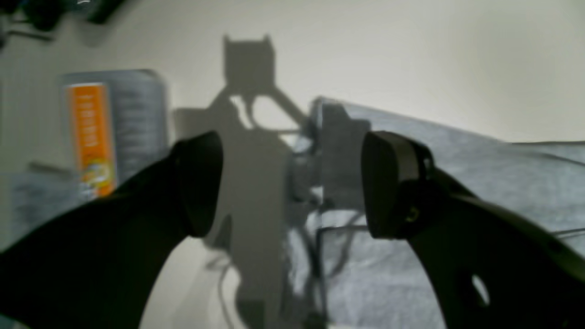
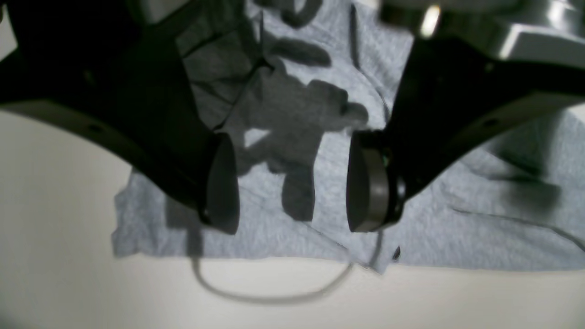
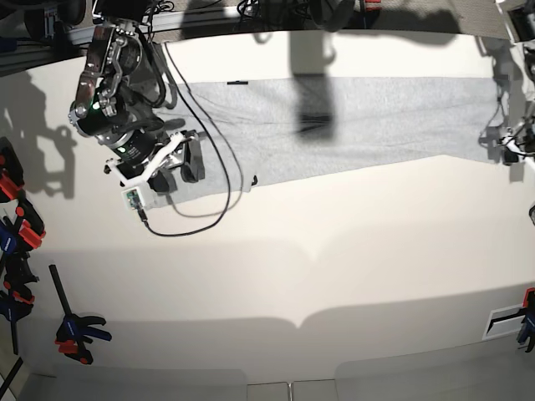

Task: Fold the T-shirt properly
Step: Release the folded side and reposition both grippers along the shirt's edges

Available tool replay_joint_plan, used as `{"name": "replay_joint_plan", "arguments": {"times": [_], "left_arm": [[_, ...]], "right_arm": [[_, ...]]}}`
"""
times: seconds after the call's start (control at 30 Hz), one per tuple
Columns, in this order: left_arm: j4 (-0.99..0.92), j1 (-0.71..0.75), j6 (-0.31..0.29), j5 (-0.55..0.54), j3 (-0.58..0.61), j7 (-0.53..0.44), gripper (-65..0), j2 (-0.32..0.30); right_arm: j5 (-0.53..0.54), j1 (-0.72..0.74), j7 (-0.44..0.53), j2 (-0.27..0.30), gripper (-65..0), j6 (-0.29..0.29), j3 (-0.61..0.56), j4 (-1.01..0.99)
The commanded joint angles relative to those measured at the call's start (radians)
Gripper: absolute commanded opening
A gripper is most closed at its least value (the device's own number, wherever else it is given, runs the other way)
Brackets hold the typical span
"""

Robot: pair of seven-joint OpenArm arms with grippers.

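T-shirt [image 3: 351, 125] lies as a long grey band across the far side of your white table [image 3: 334, 267], folded lengthwise. Your right gripper [image 2: 292, 183] hovers over its hem end, pads spread wide, nothing between them. Your left gripper [image 1: 292, 183] sits spread and empty at the opposite end, near an orange-labelled packet [image 1: 91, 137].

Bench [image 3: 334, 251]: broad bare middle and near half, free passage for either of my arms. T-shirt [image 3: 359, 121] lies flat in a band along the far edge, low, no barrier. My black cable [image 3: 219, 159] loops over the shirt's end beneath my right arm. Clamps [image 3: 75, 330] crowd one side edge. An orange-labelled packet [image 1: 91, 137] sits past my left jaws.
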Motion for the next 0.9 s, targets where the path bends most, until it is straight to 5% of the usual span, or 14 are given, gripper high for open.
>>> {"name": "replay_joint_plan", "arguments": {"times": [0.0,0.2,0.6,0.7,0.87], "left_arm": [[0.016,-0.011,0.000,-0.051,-0.007,-0.011,-21.1,-0.043],[0.013,-0.008,-0.069,-0.292,-0.007,0.006,-21.1,-0.126],[-0.327,-0.008,-0.245,-0.644,-0.007,0.053,-21.1,-0.135],[-0.377,-0.008,-0.260,-0.655,-0.007,0.058,-21.1,-0.135],[-0.475,-0.008,-0.209,-0.417,-0.007,-0.066,-21.2,-0.136]], "right_arm": [[0.014,0.013,0.004,0.008,-29.0,0.011,0.003,0.032],[0.036,0.007,-0.002,0.008,-29.1,0.080,0.004,0.089],[0.084,-0.250,0.018,0.008,-29.2,0.091,0.004,0.265],[0.085,-0.329,0.014,0.008,-29.2,0.091,0.010,0.302],[0.085,-0.442,0.005,0.008,-29.2,0.091,0.051,0.389]]}}
